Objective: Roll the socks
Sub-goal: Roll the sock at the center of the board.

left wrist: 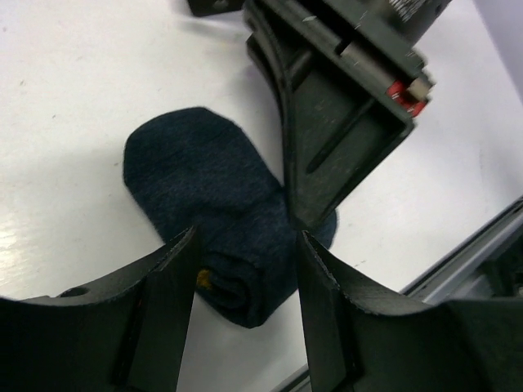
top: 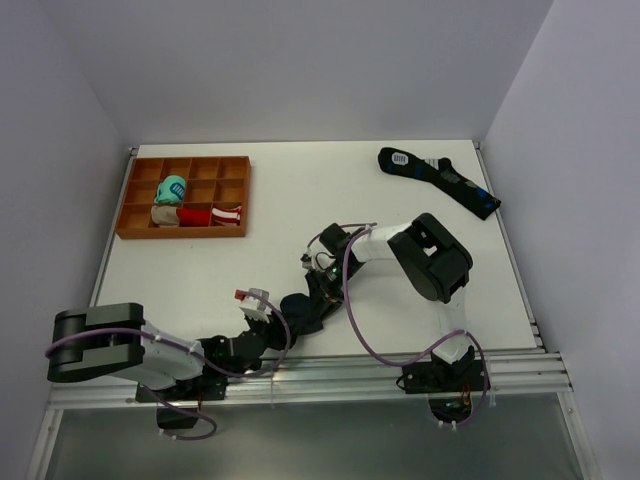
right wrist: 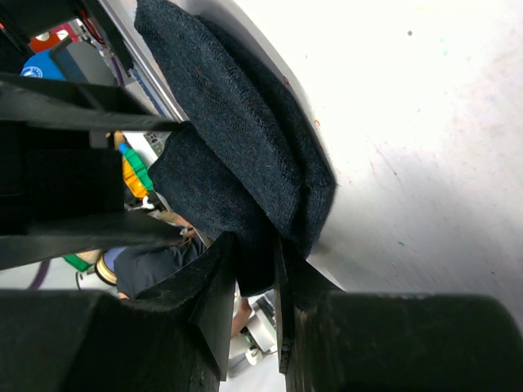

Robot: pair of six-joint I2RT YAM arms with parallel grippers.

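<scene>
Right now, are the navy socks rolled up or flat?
Partly rolled: on the navy socks, the near end curls into a roll inside the left gripper; the far end lies flat on the table.

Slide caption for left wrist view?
Left gripper flanks the rolled end of the navy socks; right gripper pinches the fabric beside it.

No readable text or numbers, white patch [top: 399, 158] on the long dark sock [top: 452, 183] too small to read
</scene>
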